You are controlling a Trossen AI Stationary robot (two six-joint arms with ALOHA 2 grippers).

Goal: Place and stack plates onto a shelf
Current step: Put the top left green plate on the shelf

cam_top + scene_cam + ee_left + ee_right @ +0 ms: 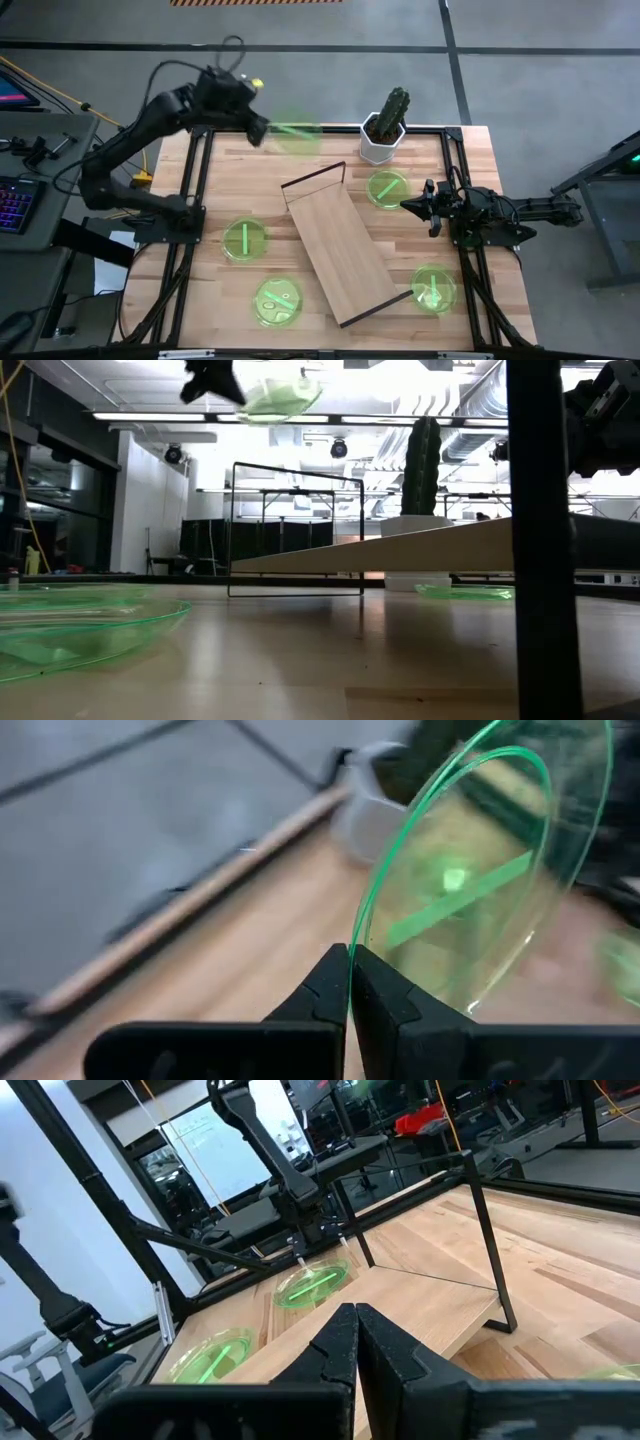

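Observation:
My left gripper (pixel 257 129) is raised over the table's far side and shut on a translucent green plate (pixel 296 132). In the low view that plate (pixel 283 396) hangs high above the tabletop. The light-wood shelf (pixel 338 243) lies slantwise in the table's middle on its dark frame ends. Two plates (pixel 245 241) (pixel 278 301) lie flat on the table to its left, and two more (pixel 388 188) (pixel 433 288) to its right. My right gripper (pixel 408 206) is shut and holds nothing, just right of the far-right plate. My left gripper pinches the plate's rim (pixel 351 948) between its two fingertips (pixel 330 982). The fingers slant down from the table's left side. The plate (pixel 480 870) is lifted clear of the table and juts out beyond the fingertips toward the cactus pot.
A white pot with a cactus (pixel 385 131) stands at the far edge, just right of the held plate. Dark frame rails (pixel 192 190) (pixel 466 250) run along the table's left and right sides. Bare wood shows between the shelf and the far edge.

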